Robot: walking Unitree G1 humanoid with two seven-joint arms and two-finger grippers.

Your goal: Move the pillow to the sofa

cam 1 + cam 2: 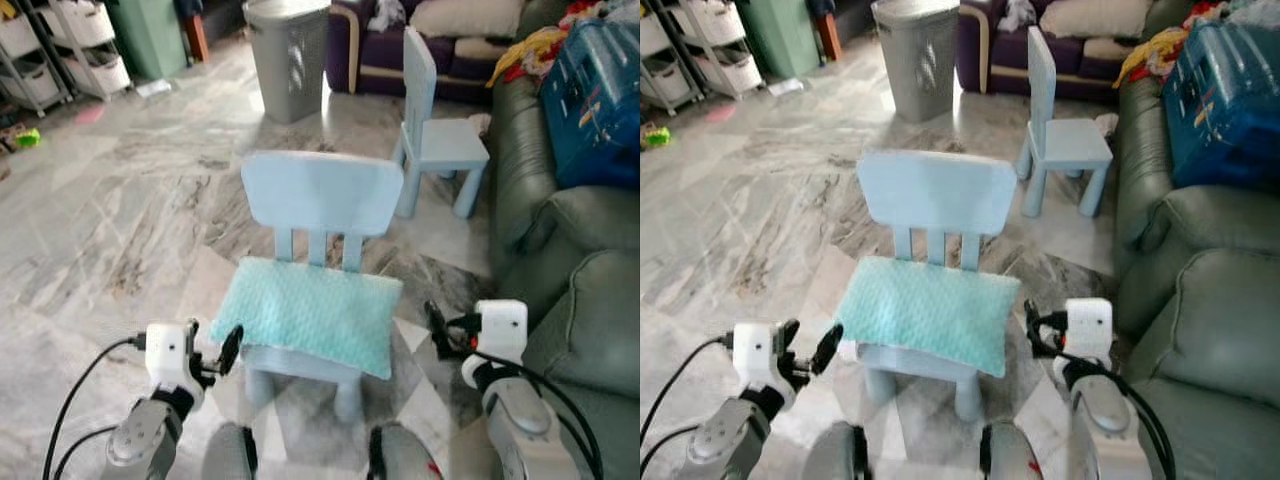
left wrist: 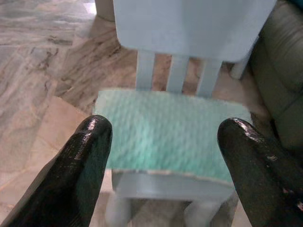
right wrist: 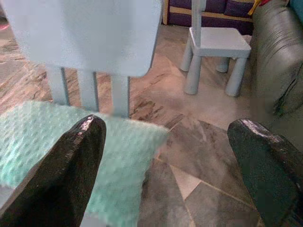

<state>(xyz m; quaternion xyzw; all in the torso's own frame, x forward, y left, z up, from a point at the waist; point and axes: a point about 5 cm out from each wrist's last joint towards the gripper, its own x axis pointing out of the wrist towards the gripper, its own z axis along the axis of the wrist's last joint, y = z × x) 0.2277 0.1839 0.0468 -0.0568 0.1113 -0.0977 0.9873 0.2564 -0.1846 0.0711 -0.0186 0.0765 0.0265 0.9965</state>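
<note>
The pillow (image 1: 310,313), mint green and dimpled, lies flat on the seat of a small pale blue chair (image 1: 322,195), its front edge hanging a little over the seat's front. The chair's back stands upright behind it.

The left gripper (image 1: 222,352) hovers just beside the pillow's near left corner, apart from it, its jaws spread wide with nothing between them. In the left wrist view the two black fingers (image 2: 78,165) frame the pillow (image 2: 165,135), which sits ahead of the jaws and between their lines, with the chair back beyond.

The right gripper (image 1: 440,326) hangs near the pillow's right end, off the chair's side and clear of it, jaws also wide and empty. In the right wrist view the pillow's right end (image 3: 71,151) lies ahead of the jaws toward one finger (image 3: 71,170), while bare marble floor (image 3: 208,142) fills the gap toward the other.

The sofa (image 1: 560,260), grey-green, stands just beyond the right gripper on the outer side. A blue box (image 1: 592,95) rests on it further back. A second pale blue chair (image 1: 435,135) stands well ahead of both grippers, next to the sofa, and a grey bin (image 1: 287,55) stands further off on the floor.
</note>
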